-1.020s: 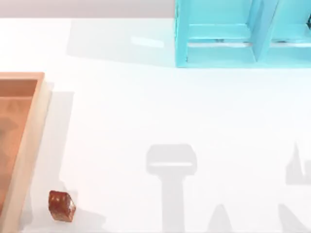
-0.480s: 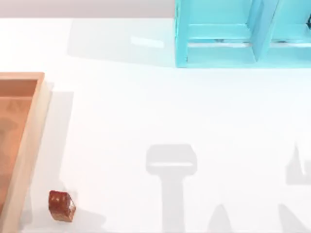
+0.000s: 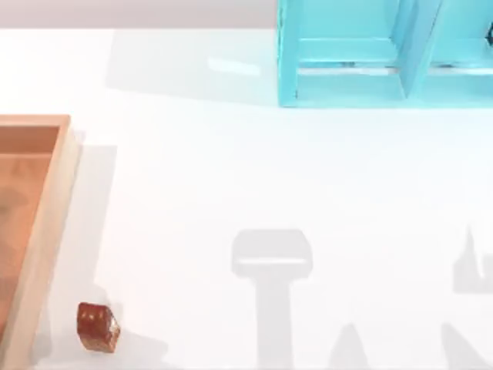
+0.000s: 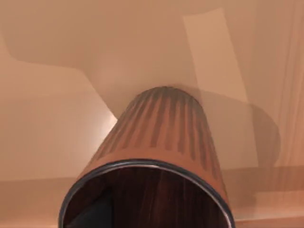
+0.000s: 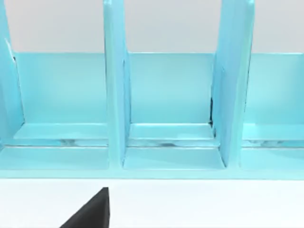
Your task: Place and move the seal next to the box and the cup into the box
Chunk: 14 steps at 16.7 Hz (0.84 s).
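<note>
So the seal [image 3: 97, 327] is sitting on the white counter [image 3: 231, 177] just beside the box [image 3: 48, 231], down by the near end of its light rim. The left wrist view looks right into the mouth of the ribbed cup [image 4: 164, 137] over an orange-brown wood surface. Can't tell what either tool is doing. The turquoise shelf frame [image 3: 370, 54] stands at the far right.

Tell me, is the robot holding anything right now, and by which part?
It cannot be told. The left wrist view looks down on the cup, close, over orange-brown wood, but no contact is visible.
</note>
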Available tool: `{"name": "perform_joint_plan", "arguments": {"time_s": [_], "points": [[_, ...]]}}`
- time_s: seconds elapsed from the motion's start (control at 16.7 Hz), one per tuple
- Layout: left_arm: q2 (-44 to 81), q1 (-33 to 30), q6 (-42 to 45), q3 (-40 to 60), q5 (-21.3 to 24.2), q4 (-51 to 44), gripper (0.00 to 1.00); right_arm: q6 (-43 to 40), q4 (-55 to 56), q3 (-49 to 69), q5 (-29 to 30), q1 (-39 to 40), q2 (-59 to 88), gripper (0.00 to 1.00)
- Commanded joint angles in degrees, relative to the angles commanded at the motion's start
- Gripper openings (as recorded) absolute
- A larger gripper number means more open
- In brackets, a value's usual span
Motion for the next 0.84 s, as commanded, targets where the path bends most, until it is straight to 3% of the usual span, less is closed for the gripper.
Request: {"name": "perform_joint_plan", "arguments": {"time_s": [0.54,0.84], "points": [[-2.92,-0.23,-0.08,15.44,0.63,-16.50,1.00,0.00,0.00,0.00,0.00,0.00,0.00,1.00],[-2.94,-0.22,-0.54,18.62,-0.07,-21.80,1.00,0.00,0.00,0.00,0.00,0.00,0.00,1.00]]}}
